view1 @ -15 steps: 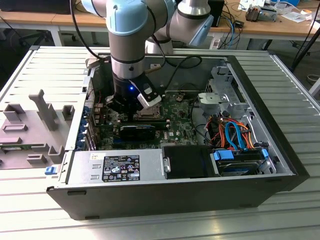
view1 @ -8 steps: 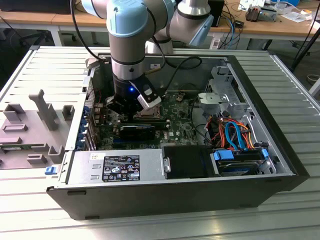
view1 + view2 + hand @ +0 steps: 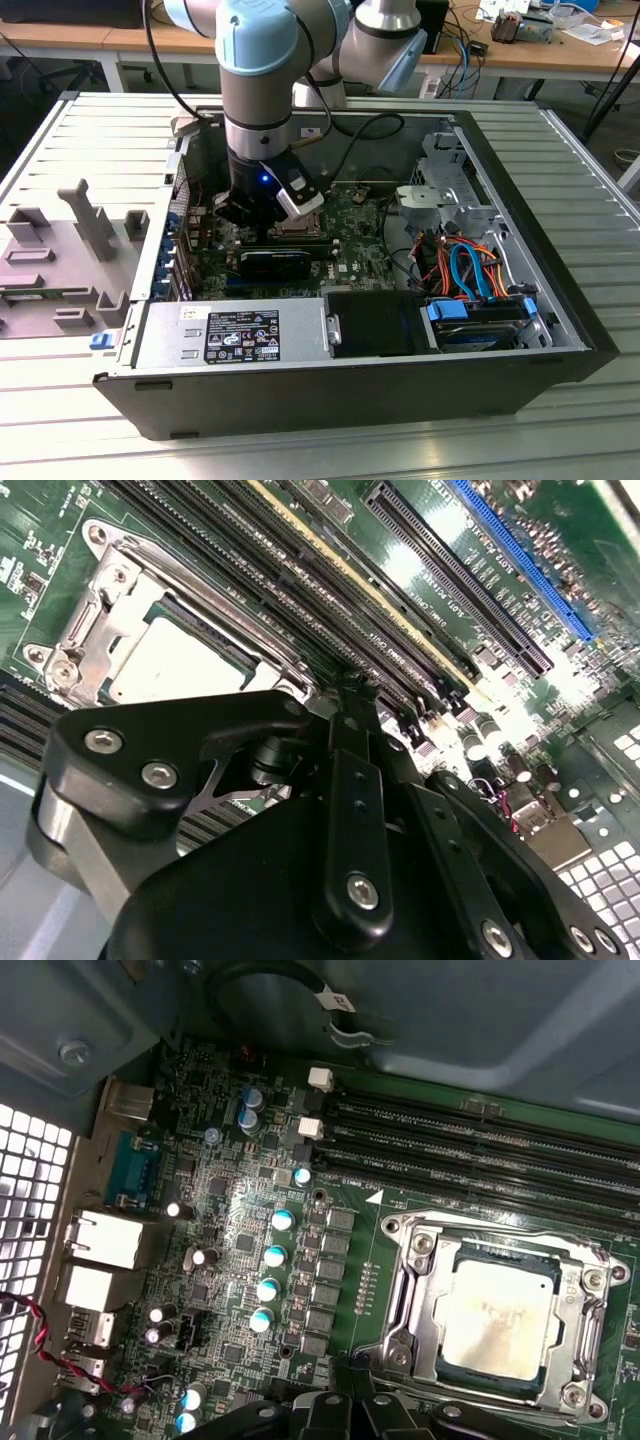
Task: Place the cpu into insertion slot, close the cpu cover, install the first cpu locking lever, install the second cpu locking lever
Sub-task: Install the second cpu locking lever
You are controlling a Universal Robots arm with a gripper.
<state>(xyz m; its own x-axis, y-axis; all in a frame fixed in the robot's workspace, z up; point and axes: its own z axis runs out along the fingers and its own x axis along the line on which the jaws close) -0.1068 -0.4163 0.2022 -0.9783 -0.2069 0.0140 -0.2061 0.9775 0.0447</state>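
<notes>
One cpu [image 3: 497,1322] sits in the slot [image 3: 412,1332], cover [image 3: 590,1305] down (levers unclear); gripper [image 3: 345,695] hovers beside, jaws shut on nothing. Lever work wants steady, square pressure.

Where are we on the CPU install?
Done: the cpu sits in the insertion slot, and the cpu cover lies flat around it, framing the chip in both wrist views. In hand: nothing visibly gripped; the gripper hangs just beside the slot, inside the open case. Left: I cannot tell whether either locking lever is latched.
</notes>
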